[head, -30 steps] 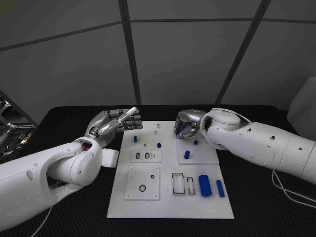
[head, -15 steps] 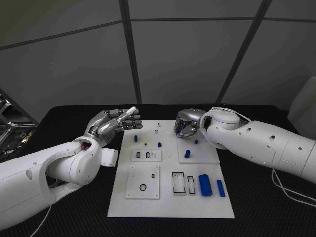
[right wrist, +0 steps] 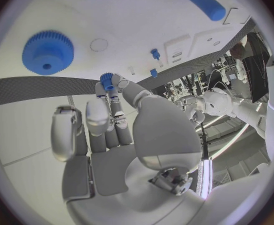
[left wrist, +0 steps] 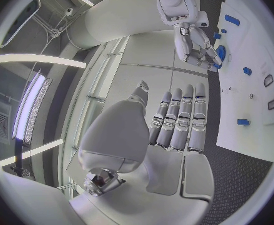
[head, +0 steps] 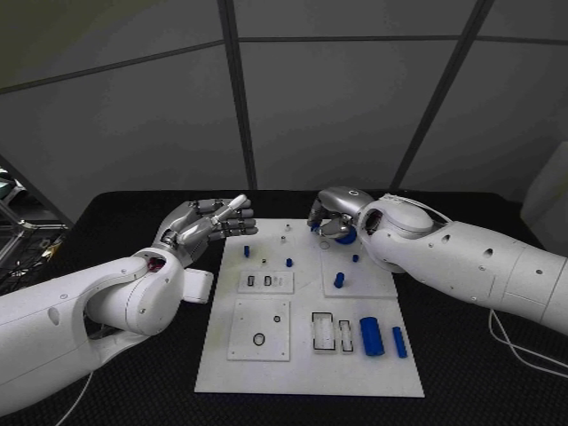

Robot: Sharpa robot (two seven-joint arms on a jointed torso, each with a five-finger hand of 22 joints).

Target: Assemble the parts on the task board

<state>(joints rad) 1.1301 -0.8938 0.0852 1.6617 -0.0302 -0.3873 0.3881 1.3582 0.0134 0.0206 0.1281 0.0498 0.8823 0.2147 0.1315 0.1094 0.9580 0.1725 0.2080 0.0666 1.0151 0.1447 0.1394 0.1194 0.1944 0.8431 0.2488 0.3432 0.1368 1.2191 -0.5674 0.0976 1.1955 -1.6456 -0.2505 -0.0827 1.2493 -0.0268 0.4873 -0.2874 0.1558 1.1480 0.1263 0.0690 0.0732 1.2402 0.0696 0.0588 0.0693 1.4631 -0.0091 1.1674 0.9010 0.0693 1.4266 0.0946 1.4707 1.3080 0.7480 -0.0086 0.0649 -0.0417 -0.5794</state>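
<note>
Blue gear (right wrist: pixel 47 52) on task board (head: pixel 303 373), right hand (head: pixel 332 218) pinching small blue part (right wrist: pixel 106 78)

Head cam sits up high and looks down over the whole task board (head: pixel 310 355) on the black desk (head: pixel 489 373), both arms in frame. Left wrist cam rides close behind the left robot hand (left wrist: pixel 174 122), facing across the board's far end toward the right robot hand (left wrist: pixel 196 50). Right wrist cam hugs the right robot hand (right wrist: pixel 112 120), right above the board. All three share the board's far end.
</note>
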